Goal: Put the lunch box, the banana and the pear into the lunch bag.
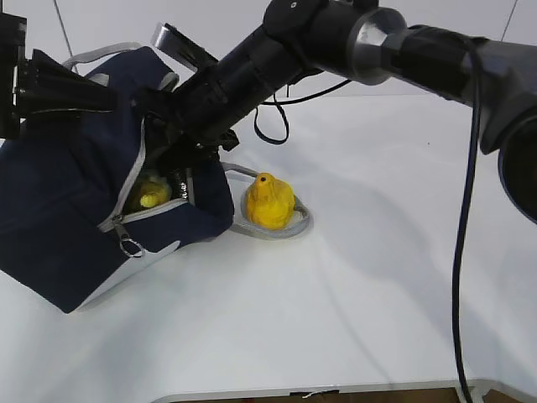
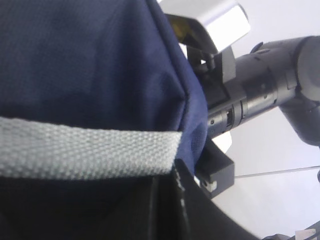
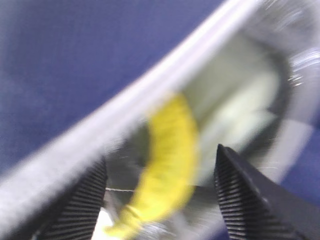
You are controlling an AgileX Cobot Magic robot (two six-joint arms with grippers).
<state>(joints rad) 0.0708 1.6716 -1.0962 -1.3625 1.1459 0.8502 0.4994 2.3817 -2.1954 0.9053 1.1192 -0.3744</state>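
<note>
On the left side of the exterior view, the lunch bag point(image 1: 75, 201) is seen lying tilted on the white surface point(image 1: 377, 277), with its zipper mouth open toward the middle. A bit of the banana point(image 1: 153, 196) is seen inside the mouth. The pear point(image 1: 268, 201) is set on the surface just right of the bag, inside a loop of the grey handle point(image 1: 298, 227). The right arm point(image 1: 336, 42) is stretched from the upper right down to the bag's mouth, and its tool is hidden there. The left arm point(image 1: 42, 84) is seen at the upper left edge, against the top of the bag.

In the left wrist view, the frame is filled by blue bag cloth point(image 2: 90, 55) and a grey strap point(image 2: 85, 150). The left tool itself is seen at the bottom middle, and it is closed tight; what it holds cannot be told. The right arm is seen at the right.

In the right wrist view, which is blurred, the right tool point(image 3: 162, 200) is held wide, with nothing pinched. The banana is seen between its dark fingers point(image 3: 240, 190), lying in the bag. The pale lid of the lunch box point(image 3: 240, 115) is seen behind it.
</note>
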